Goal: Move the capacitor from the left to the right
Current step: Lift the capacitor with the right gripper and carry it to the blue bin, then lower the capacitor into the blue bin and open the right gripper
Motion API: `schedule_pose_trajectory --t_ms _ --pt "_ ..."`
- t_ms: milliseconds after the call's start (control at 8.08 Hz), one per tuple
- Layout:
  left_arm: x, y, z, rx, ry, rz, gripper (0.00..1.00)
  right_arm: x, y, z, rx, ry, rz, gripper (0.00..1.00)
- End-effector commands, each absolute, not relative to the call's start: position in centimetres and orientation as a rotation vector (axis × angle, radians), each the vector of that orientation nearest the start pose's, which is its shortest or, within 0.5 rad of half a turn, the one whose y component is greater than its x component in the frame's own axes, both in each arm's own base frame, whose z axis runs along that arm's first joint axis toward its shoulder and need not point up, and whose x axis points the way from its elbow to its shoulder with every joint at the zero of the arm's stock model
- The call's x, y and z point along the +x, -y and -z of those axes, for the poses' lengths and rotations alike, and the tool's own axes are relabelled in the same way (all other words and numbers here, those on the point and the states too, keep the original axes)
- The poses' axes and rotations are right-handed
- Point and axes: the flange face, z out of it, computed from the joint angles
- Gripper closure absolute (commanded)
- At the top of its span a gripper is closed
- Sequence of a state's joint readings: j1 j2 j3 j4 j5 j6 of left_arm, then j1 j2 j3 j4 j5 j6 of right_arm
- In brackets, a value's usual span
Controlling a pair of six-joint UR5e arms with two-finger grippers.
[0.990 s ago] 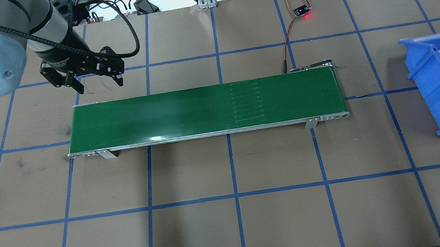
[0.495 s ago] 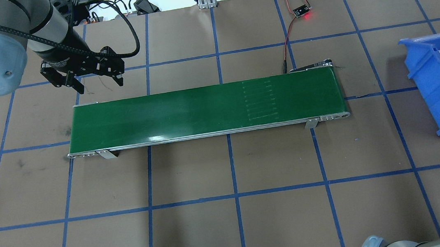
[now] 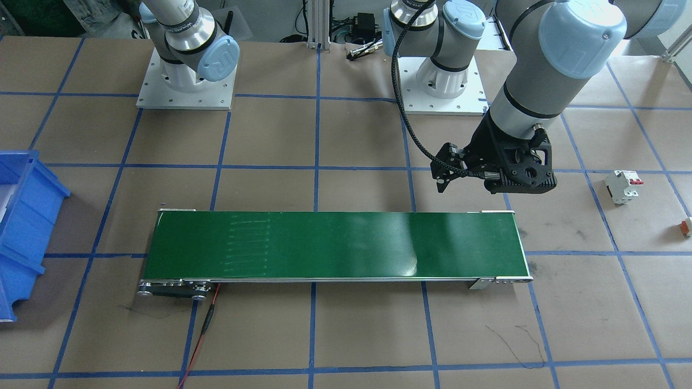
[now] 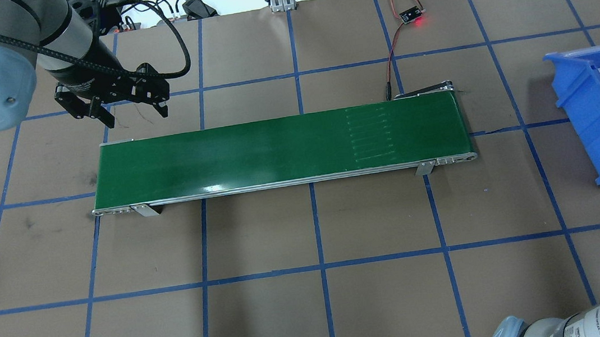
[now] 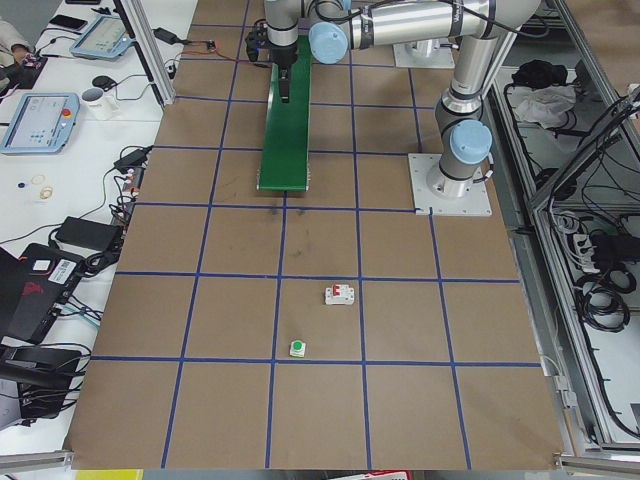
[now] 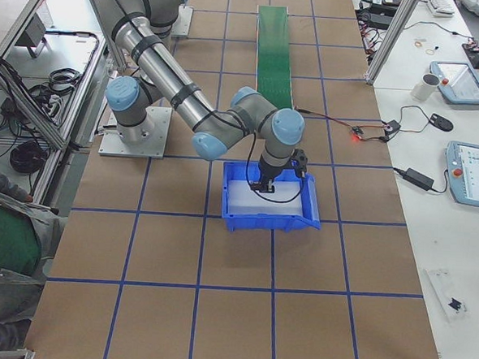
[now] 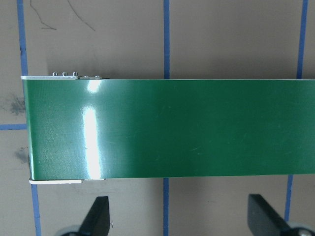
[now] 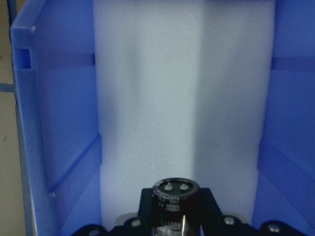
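Note:
The capacitor (image 8: 175, 197), a stubby black cylinder with a silvery end, is held upright in my right gripper (image 8: 175, 216). The gripper hangs low over the white foam floor of the blue bin (image 8: 49, 123). In the exterior right view the right gripper (image 6: 265, 183) sits inside the bin (image 6: 269, 220). My left gripper (image 4: 137, 118) is open and empty. It hovers just beyond the far side of the green conveyor belt (image 4: 275, 148), at the belt's left end. The left wrist view shows its two fingertips (image 7: 97, 216) spread wide beside the belt (image 7: 172, 128).
The bin (image 4: 593, 118) stands right of the belt. A white circuit breaker (image 3: 623, 186) and a tiny orange-and-white part (image 3: 686, 227) lie on the paper left of the belt. A wired sensor board (image 4: 411, 15) with a red light lies behind the belt.
The right gripper has left the upper right edge of the overhead view, and its arm now enters at the bottom right. The belt's pale marks have shifted right. The left arm has not moved.

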State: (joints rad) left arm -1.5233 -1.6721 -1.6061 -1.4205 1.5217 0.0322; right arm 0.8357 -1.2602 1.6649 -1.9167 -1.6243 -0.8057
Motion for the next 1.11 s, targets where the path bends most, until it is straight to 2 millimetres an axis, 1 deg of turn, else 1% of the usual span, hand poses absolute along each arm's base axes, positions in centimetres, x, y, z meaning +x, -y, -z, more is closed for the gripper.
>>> schedule_pose_trajectory --t_ms 0,247,371,495,619,742,866,990 --pt "-11.2 53.9 -43.4 -0.026 -3.190 0.025 0.00 -30.2 53.3 -25.9 -0.110 -3.056 -0.111 1.00" --pt "-11.2 53.9 -43.4 -0.026 -3.191 0.025 0.00 -30.3 53.5 -24.5 -0.106 -3.036 -0.134 1.00" --pt "-11.2 53.9 -43.4 -0.029 -3.191 0.025 0.00 -30.4 53.5 -24.3 -0.106 -3.035 -0.136 1.00" --pt "-11.2 53.9 -43.4 -0.029 -3.191 0.025 0.00 -30.5 53.7 -24.5 -0.102 -3.051 -0.110 0.96" --pt "-11.2 53.9 -43.4 -0.026 -3.191 0.025 0.00 -30.4 54.7 -25.1 -0.109 -3.042 0.043 0.67" --pt "-11.2 53.9 -43.4 -0.026 -3.191 0.025 0.00 -30.2 55.2 -25.5 -0.120 -3.023 0.118 0.48" --pt "-11.2 53.9 -43.4 -0.026 -3.191 0.025 0.00 -30.3 55.2 -25.8 -0.119 -3.023 0.130 0.36" --pt "-11.2 53.9 -43.4 -0.026 -3.191 0.025 0.00 -30.1 55.3 -26.3 -0.131 -3.026 0.147 0.21"
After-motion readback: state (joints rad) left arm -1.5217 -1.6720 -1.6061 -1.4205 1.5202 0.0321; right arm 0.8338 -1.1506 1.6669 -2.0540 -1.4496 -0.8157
